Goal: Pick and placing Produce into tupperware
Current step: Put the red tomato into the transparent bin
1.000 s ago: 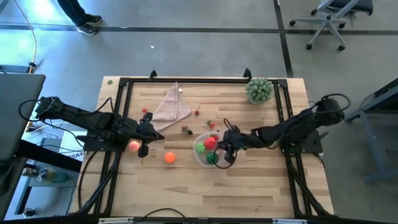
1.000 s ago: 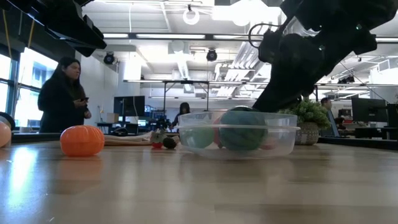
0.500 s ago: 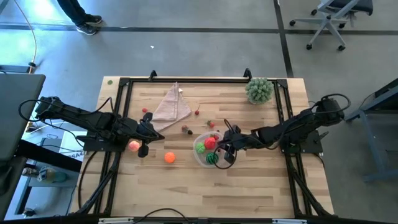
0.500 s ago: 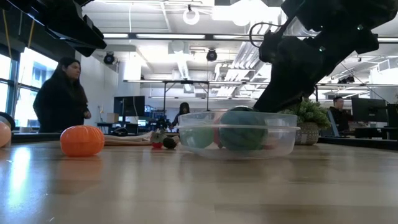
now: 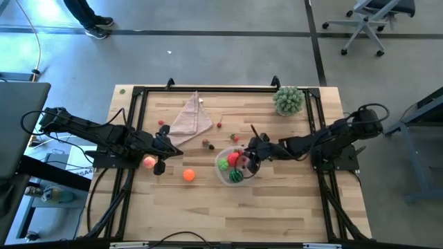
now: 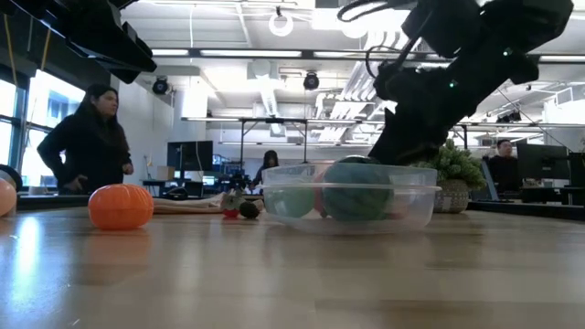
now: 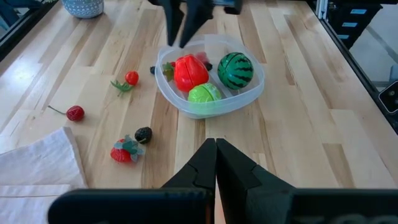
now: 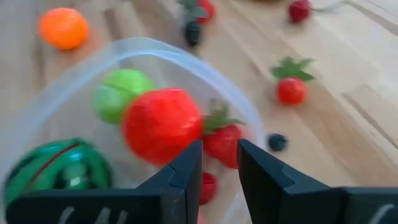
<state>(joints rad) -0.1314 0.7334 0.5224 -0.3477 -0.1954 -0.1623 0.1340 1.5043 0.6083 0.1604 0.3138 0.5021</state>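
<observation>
Right end effector [image 5: 248,160] over wooden table [image 5: 291,200].

A: Non-task items, overhead check?

B: Wooden counter [image 5: 277,200], pale planks, black frame around the edge. Folded pink cloth [image 5: 192,115] lies flat toward the far left. Bushy pale-green plant [image 5: 288,100] stands at the far right corner, well apart from the cloth.

A: Beyond the counter?

B: Grey floor. Office chair [image 5: 370,19] at the far right. A person's feet in dark shoes [image 5: 97,26] at the far left.

A: Level view?

B: Open office room, ceiling lights, desks with monitors. A person in dark clothing [image 6: 87,142] stands at the left. Another person [image 6: 501,157] sits at the right near a monitor.
</observation>
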